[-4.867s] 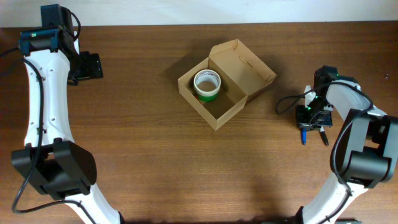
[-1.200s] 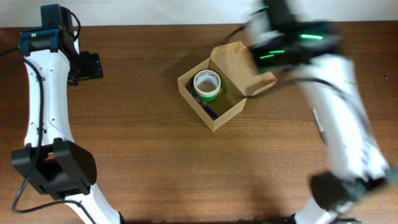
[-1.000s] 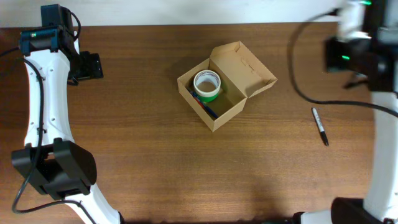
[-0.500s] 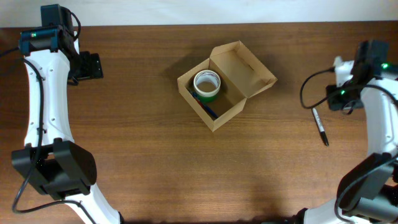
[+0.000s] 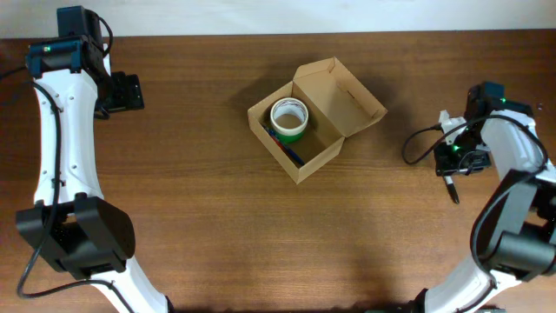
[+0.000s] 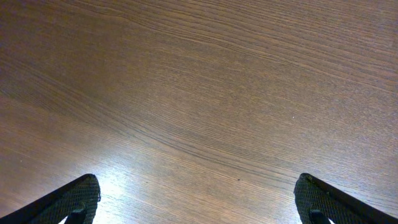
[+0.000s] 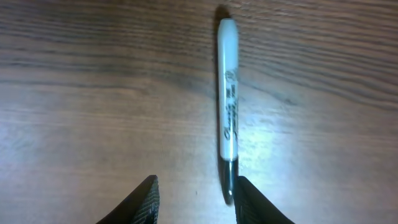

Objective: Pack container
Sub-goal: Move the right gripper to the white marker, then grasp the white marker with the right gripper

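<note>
Right wrist: marker point(image 7: 227, 99) print too blurred to read. Overhead: marker's upper part hidden beneath right gripper point(image 5: 450, 172). Dark blue item point(image 5: 293, 155) in container point(image 5: 320, 161) lies partly under tape roll point(image 5: 288, 117), unidentifiable.

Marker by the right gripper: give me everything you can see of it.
The marker is a slim pen with a pale grey barrel, black script printed along it and a dark end. It lies flat on the wooden table. Its dark end reaches into the gap of the open right gripper, close to one finger. Whether they touch cannot be told. Nothing clamps it.
</note>
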You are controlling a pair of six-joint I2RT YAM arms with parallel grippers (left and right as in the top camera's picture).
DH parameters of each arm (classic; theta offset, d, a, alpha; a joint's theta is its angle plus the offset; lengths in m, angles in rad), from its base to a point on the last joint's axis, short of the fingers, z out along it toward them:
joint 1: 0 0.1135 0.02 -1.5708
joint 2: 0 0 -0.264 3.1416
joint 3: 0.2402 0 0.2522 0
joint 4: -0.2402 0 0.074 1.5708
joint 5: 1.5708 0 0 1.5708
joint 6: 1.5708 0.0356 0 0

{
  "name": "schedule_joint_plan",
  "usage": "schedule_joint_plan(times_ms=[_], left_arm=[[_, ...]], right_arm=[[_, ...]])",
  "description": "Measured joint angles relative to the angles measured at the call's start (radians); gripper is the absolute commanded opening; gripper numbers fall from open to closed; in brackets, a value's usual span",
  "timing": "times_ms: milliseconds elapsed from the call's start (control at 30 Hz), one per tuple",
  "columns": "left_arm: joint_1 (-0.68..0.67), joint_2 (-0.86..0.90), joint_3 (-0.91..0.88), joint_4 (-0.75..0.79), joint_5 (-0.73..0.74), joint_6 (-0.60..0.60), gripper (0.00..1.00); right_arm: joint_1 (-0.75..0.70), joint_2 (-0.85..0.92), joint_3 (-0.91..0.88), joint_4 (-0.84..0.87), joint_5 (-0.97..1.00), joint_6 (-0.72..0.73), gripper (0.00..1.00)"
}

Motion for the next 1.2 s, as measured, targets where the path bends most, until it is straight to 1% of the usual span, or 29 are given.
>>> schedule_joint_plan(times_ms=[233, 467, 567, 667, 700, 800, 967, 1067, 1200], left_arm=[[0.0, 0.0, 0.0, 0.0, 0.0, 0.0, 1.0], [0.0, 0.0, 0.0, 0.0, 0.0, 0.0, 1.0], [0.0, 0.0, 0.0, 0.0, 0.0, 0.0, 1.0], [0.0, 0.0, 0.0, 0.0, 0.0, 0.0, 1.0], [0.0, 0.0, 0.0, 0.0, 0.0, 0.0, 1.0], [0.0, 0.0, 0.0, 0.0, 0.0, 0.0, 1.0], [0.0, 0.0, 0.0, 0.0, 0.0, 0.0, 1.0], [0.0, 0.0, 0.0, 0.0, 0.0, 0.0, 1.0], [0.0, 0.0, 0.0, 0.0, 0.0, 0.0, 1.0]], right_arm=[[0.0, 0.057, -0.001, 0.058, 0.003, -0.001, 0.4], [0.0, 0.109, -0.001, 0.076, 0.06, -0.004, 0.4], [0.0, 0.126, 0.001, 0.076, 0.067, -0.008, 0.32], [0.0, 0.128, 0.002, 0.075, 0.068, -0.016, 0.16], [0.0, 0.129, 0.002, 0.075, 0.068, -0.016, 0.12], [0.002, 0.13, 0.002, 0.075, 0.067, -0.013, 0.05], [0.002, 0.13, 0.005, 0.072, 0.05, -0.009, 0.04], [0.0, 0.13, 0.019, 0.063, 0.003, 0.011, 0.04], [0.001, 0.132, 0.104, -0.002, -0.077, 0.046, 0.04]])
